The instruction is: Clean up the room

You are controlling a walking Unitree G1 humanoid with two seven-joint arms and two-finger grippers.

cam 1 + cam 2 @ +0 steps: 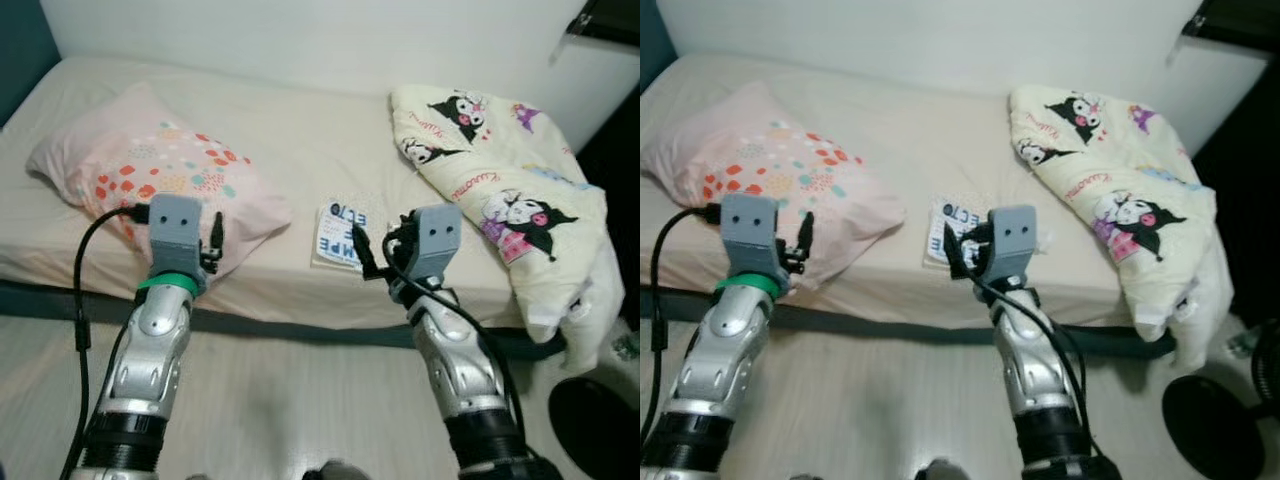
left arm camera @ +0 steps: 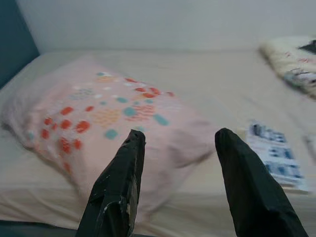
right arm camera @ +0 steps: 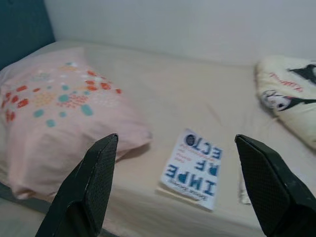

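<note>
A pink spotted pillow (image 1: 165, 170) is lying on the bed (image 1: 300, 140), with a book (image 3: 193, 169) beside it near the front edge and a cartoon-print blanket (image 1: 500, 190) bunched at the far right. The left gripper (image 2: 177, 185) is held in front of the bed, short of the pillow, fingers spread. The right gripper (image 3: 177, 190) is held in front of the bed, short of the book, fingers spread wide, nothing pinched.

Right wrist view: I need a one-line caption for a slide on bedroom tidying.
Open right gripper hovers before a bed, aimed at a book lying between a pink pillow and a cartoon-print blanket.
</note>
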